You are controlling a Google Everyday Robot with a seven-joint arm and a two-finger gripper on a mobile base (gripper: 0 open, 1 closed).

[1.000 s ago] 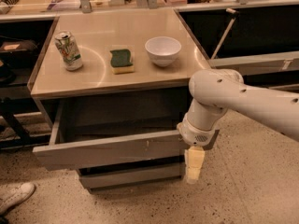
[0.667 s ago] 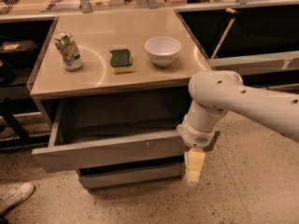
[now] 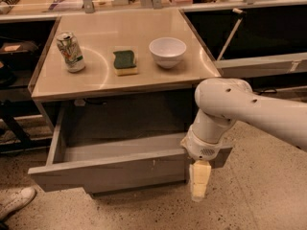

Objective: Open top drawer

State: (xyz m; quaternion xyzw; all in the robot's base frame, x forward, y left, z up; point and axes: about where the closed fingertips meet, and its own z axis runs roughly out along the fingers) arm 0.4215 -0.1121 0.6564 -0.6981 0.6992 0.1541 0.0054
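Note:
The top drawer (image 3: pixel 110 171) is a wide grey handle-less front under the beige counter, pulled well out, its deep grey box open to view and looking empty. Small whitish scratches sit right of centre on its front. My gripper (image 3: pixel 199 181) hangs from the white arm at the drawer's right end, its cream fingers (image 3: pixel 199 177) pointing down against the front's right edge. A narrower grey drawer front (image 3: pixel 134 191) shows just below, closed.
On the counter (image 3: pixel 158 83) stand a drink can (image 3: pixel 70 51), a green and yellow sponge (image 3: pixel 125 62) and a white bowl (image 3: pixel 167 51). A person's white shoe (image 3: pixel 14 202) is at the lower left on the speckled floor. Dark shelving flanks both sides.
The drawer has slid a little further out toward the camera, and my gripper and arm have moved with its right end.

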